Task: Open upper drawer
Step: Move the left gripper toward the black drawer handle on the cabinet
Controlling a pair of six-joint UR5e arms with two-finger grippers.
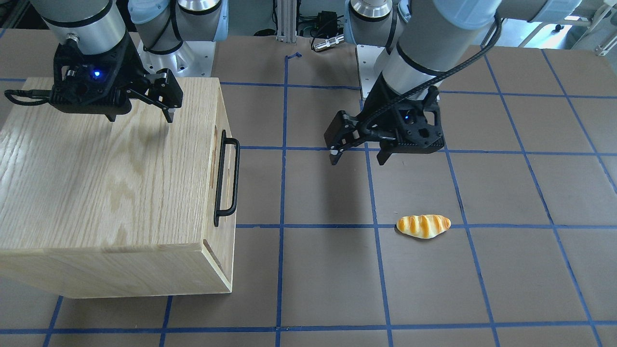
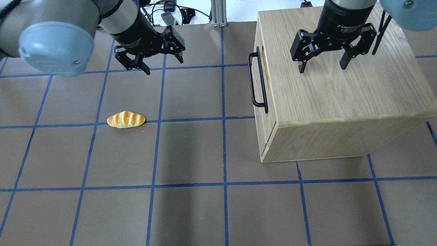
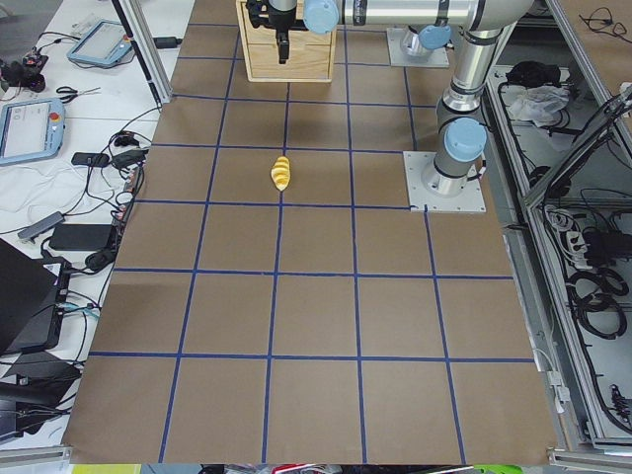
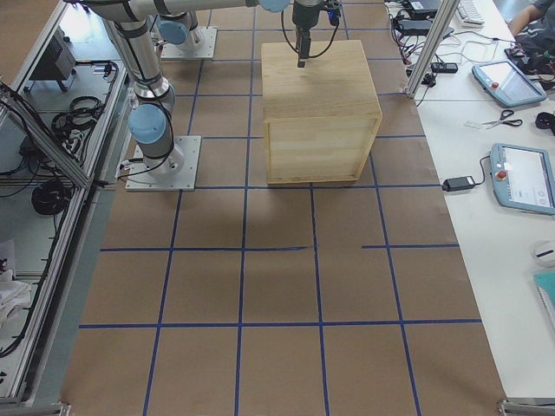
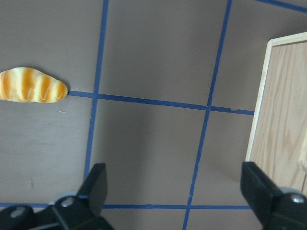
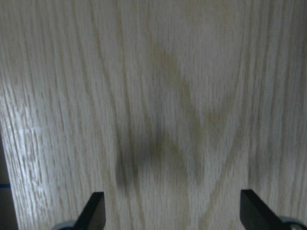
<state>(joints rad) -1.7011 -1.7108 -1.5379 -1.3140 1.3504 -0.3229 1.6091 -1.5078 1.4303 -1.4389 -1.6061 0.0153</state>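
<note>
The light-wood cabinet (image 2: 334, 95) stands on the table; its front faces the table's middle. The upper drawer (image 2: 269, 118) is shut, its front flush, with a long black bar handle (image 2: 257, 80); handle (image 1: 226, 180) and drawer front (image 1: 217, 236) also show in the front-facing view. My right gripper (image 2: 321, 66) is open and empty, hovering over the cabinet top (image 6: 168, 96), back from the handle; it shows in the front-facing view too (image 1: 142, 115). My left gripper (image 2: 150, 58) is open and empty above the table (image 1: 356, 156), well away from the handle.
A toy bread roll (image 2: 126, 119) lies on the brown table, near a blue tape line, and shows in the left wrist view (image 5: 31, 86). The cabinet's edge (image 5: 283, 105) shows there too. Blue tape forms a grid on the table (image 2: 191, 153).
</note>
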